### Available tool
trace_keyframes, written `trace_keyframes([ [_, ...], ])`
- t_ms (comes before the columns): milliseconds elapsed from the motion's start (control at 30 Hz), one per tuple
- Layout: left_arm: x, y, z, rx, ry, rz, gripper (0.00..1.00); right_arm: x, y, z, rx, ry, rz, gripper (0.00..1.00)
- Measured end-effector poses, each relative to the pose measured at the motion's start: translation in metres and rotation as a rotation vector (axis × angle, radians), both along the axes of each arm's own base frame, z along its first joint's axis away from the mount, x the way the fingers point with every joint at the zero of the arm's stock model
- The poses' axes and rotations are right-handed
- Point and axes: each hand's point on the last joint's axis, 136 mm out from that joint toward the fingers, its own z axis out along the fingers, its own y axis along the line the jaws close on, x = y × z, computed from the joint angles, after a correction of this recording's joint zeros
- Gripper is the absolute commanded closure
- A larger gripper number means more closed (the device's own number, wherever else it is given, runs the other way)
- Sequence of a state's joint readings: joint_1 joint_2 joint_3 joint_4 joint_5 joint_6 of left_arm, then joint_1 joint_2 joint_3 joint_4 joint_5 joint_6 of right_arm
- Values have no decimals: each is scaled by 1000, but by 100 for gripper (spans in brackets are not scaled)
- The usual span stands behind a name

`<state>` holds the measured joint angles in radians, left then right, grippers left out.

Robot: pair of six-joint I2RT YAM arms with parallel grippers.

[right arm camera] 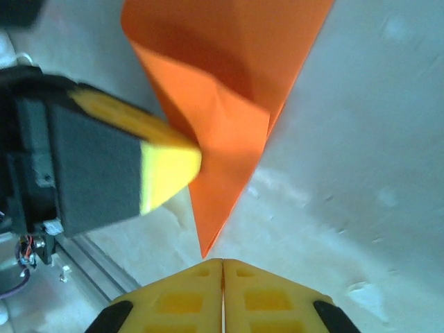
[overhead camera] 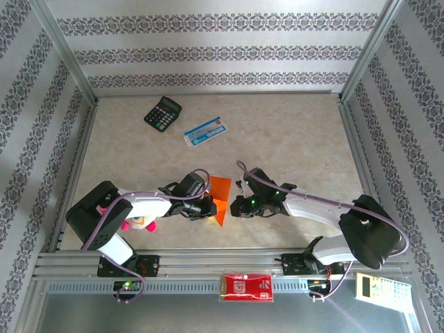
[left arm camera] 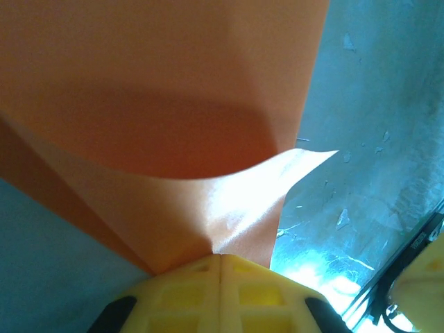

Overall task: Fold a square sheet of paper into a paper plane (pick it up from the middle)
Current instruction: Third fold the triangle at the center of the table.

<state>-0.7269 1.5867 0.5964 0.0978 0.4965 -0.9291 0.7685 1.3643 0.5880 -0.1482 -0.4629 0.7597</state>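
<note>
Pale marbled table (overhead camera: 291, 139), walled on three sides by patterned paper, seen from above with both arm bases at the near edge. We find the orange sheet of paper (overhead camera: 220, 198) in the near half of the table, between the two claws. It is already creased into a layered wedge whose tip points toward the near edge.

The left gripper (overhead camera: 207, 207) is clamped on the sheet's left side. The right gripper (overhead camera: 234, 206) sits just right of the sheet, its fingers pressed together on nothing.

We judge the step in hand to be a mid-course fold: the nose is formed, the wings are not (no slim dart with a centre crease is to be seen yet). The next move, as we read it, calls for the right claw to part and take a free edge, or press along a crease, while the left steadies the sheet. Thin paper pinched at one spot may swing or buckle.

The left wrist view resolves what is too small from above: yellow fingers (left arm camera: 180, 295) closed on the paper, and a loose flap curling up just right of the pinch. The right wrist view adds the right claw's joined fingertips (right arm camera: 260, 298) with the sheet's point just beyond them; whether they touch we cannot tell. The overhead view gives the setting: black calculator (overhead camera: 162, 112) and blue-and-white packet (overhead camera: 205, 130) far off, red packet (overhead camera: 246, 286) on the near rail.
</note>
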Motion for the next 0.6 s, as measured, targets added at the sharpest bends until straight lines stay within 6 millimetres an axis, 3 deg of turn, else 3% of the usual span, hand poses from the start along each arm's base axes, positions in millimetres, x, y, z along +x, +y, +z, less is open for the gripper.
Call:
trace_keyframes([
  [100,1,1,0,9,6,9,99,-13,13,-6,35,23,1,96],
  [233,1,2,0,16,14,16,99,-15,32,-11,76,39,7,97],
  [600,1,2,0,20,14,19,99,-9,45,-22,104,63,-24,98],
])
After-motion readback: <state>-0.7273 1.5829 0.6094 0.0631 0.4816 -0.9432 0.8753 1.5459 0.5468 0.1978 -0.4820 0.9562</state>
